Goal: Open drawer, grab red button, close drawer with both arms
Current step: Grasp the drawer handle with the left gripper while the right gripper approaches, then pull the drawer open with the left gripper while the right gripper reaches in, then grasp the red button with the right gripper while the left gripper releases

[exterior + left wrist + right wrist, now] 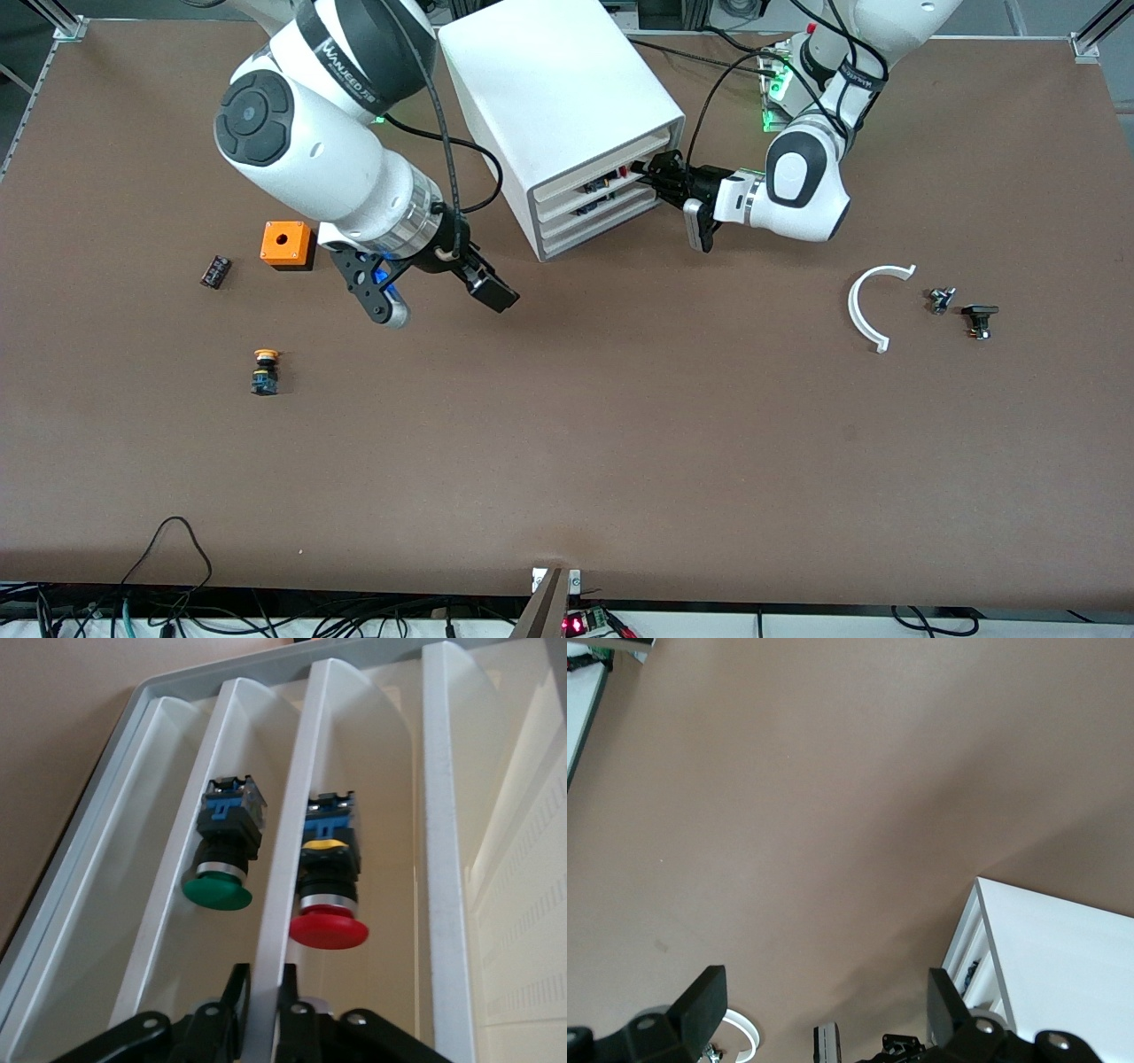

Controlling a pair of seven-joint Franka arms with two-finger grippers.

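Observation:
The white cabinet (558,97) stands on the table between the two arms' bases. My left gripper (654,174) is at its front and shut on the cream front lip of the drawer (288,833), with one finger (235,988) on each side of the lip. The red-capped button (329,930) lies inside on its side, beside the gripped lip. In the front view a bit of its red (625,168) shows. My right gripper (438,297) hangs open and empty over the table, between the cabinet and the orange box. In the right wrist view it (824,1001) looks down on bare table.
A green-capped button (219,890) lies in the neighbouring drawer. Toward the right arm's end are an orange box (286,244), a small black part (215,270) and a yellow-capped button (264,370). Toward the left arm's end lie a white curved piece (868,306) and two small dark parts (979,319).

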